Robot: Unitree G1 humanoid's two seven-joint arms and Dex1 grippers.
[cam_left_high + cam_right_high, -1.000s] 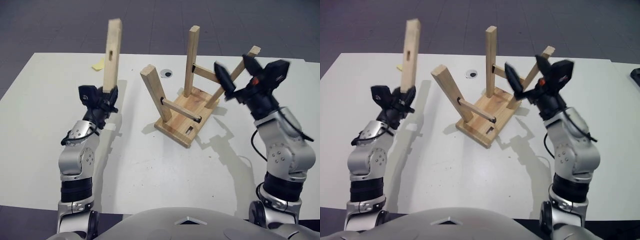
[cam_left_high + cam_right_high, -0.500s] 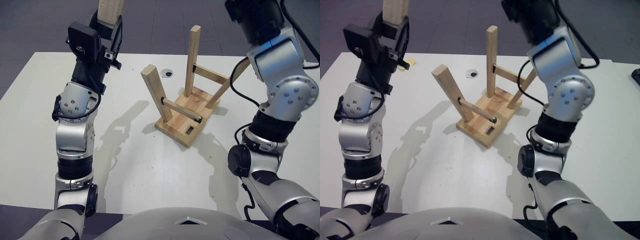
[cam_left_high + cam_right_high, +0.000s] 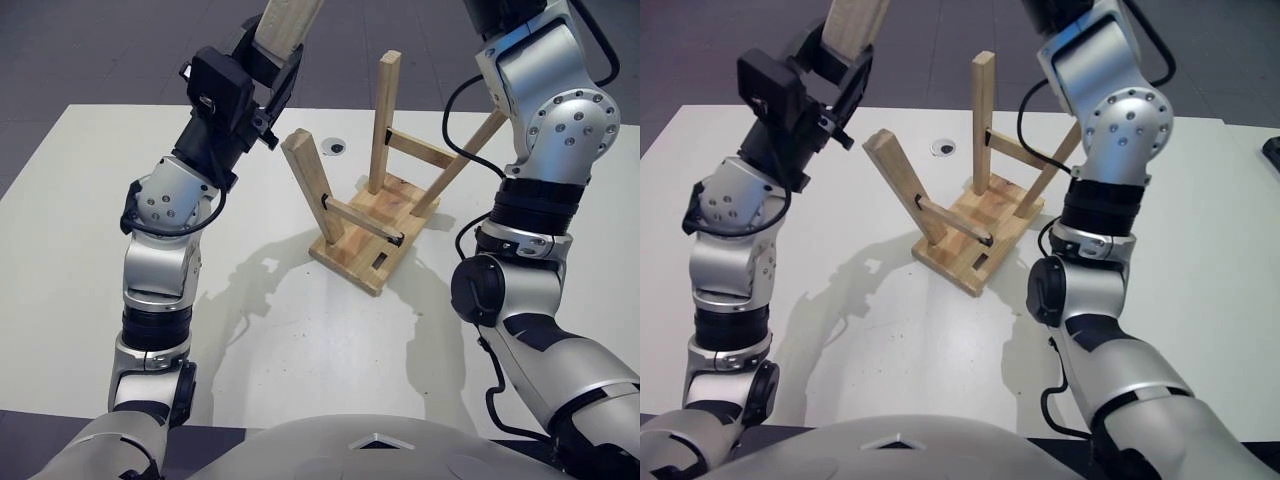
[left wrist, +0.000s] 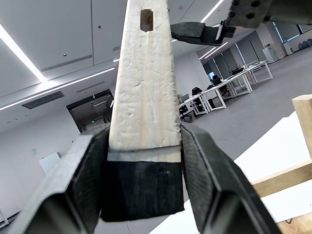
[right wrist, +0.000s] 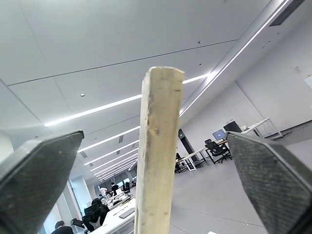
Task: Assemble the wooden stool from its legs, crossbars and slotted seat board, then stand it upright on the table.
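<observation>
The stool lies upside down on the white table, its slotted seat board (image 3: 352, 256) flat on the top. Three legs rise from it: a leaning near one (image 3: 310, 185), an upright one (image 3: 384, 115) and a tilted one (image 3: 458, 162). A crossbar joins the last two; the near leg's crossbar has a free end. My left gripper (image 3: 264, 72) is raised left of the stool, shut on the foot of a fourth leg (image 4: 146, 83), which leans toward the stool. In the right wrist view my right gripper (image 5: 155, 136) is open, its fingers (image 5: 39, 170) wide apart on either side of a leg end (image 5: 158, 146) without touching it.
A round black grommet (image 3: 335, 149) sits in the table behind the stool. A dark object (image 3: 1272, 148) lies at the table's far right edge. Bare table surface (image 3: 300, 340) stretches in front of the stool and to its left.
Both arms have risen. My left gripper has carried the leg up and tipped it toward the stool. The right gripper has lifted from beside the tilted leg out past the top edge.
</observation>
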